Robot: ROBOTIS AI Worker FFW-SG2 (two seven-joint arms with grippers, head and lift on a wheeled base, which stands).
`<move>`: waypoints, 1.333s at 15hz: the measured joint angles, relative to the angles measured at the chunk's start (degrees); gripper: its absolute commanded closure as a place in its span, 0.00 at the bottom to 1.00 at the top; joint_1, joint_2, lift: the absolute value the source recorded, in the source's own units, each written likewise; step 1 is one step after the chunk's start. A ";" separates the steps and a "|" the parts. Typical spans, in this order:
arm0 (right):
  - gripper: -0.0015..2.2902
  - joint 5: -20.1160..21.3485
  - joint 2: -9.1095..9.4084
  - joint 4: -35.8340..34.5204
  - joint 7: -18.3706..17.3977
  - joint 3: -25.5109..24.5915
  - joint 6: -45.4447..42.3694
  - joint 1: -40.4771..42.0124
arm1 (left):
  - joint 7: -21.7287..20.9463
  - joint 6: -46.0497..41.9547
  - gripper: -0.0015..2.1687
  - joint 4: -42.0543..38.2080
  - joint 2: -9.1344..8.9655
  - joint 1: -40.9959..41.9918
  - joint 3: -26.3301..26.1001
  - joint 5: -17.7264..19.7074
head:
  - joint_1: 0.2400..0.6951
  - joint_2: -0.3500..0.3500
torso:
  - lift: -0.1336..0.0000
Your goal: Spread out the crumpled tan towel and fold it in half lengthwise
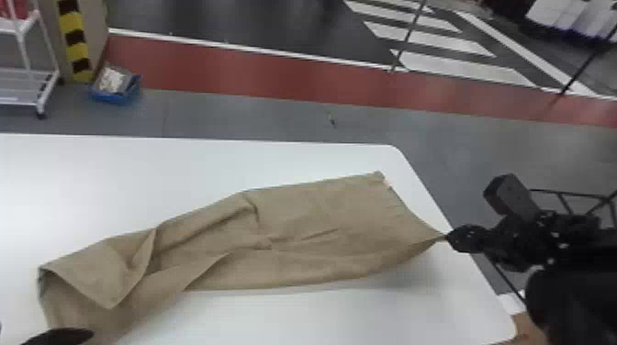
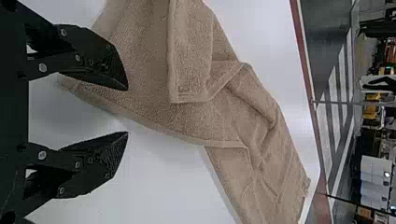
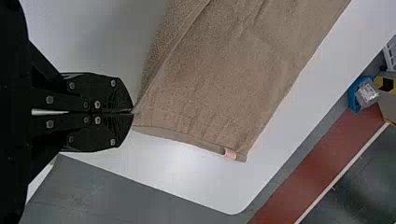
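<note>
The tan towel (image 1: 312, 229) lies stretched across the white table, rumpled, with a flap folded over at its left part. My right gripper (image 1: 447, 236) holds its near right corner slightly above the table; in the right wrist view the fingers of the right gripper (image 3: 133, 111) are closed on that corner of the towel (image 3: 224, 84). At the bottom left edge, a dark part of my left gripper (image 1: 59, 337) is beside the towel's left end. In the left wrist view the left gripper (image 2: 127, 111) is open, one finger over the towel (image 2: 149, 60), the other over bare table.
The white table (image 1: 183, 165) has its right edge beneath my right arm. Beyond it on the floor stand a blue bin (image 1: 114, 87), a white cart (image 1: 27, 73) and a yellow-and-black striped post (image 1: 73, 41).
</note>
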 measured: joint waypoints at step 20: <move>0.52 2.11 1.47 -1.06 0.00 1.67 2.13 -1.41 | -1.60 -0.11 0.70 3.38 0.63 -2.21 1.73 -0.29 | 1.00 0.00 | 0.07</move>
